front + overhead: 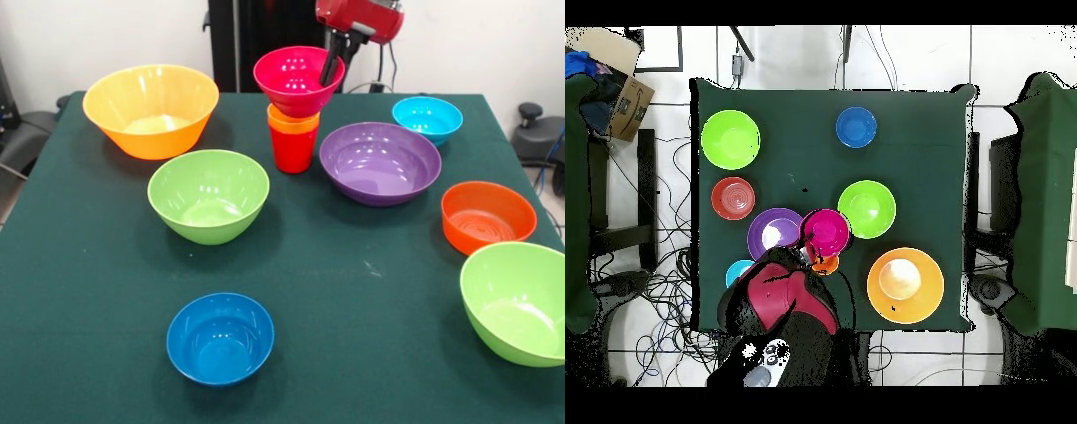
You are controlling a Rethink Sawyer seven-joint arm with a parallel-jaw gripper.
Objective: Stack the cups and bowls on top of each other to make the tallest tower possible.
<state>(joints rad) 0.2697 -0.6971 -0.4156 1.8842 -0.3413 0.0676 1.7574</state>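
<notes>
- Nearest in the front view sits the dark blue bowl [220, 338], alone on the green table [353, 353], with bare cloth all round it.
- To one side, at the table's edge, one lime green bowl [518, 302] runs partly out of the picture; the overhead view shows it whole [730, 139], just inside a corner.
- Just beyond it sits the orange bowl [488, 216], close to that same edge.
- Mid-table, the second lime green bowl [208, 195] and the wide purple bowl [380, 162] flank the tower [296, 106], each near it and apart from it.
- The tower: red cup [292, 152] on the cloth, orange cup [292, 119] nested in it; the pink bowl [298, 81] is held in the air.
- The gripper [331, 66] holds the pink bowl at its rim.
- From overhead the arm [780, 310] covers part of the light blue bowl [739, 272], which the front view shows clear [427, 119].
- Farthest, the large yellow-orange bowl [151, 109] fills a corner.
</notes>
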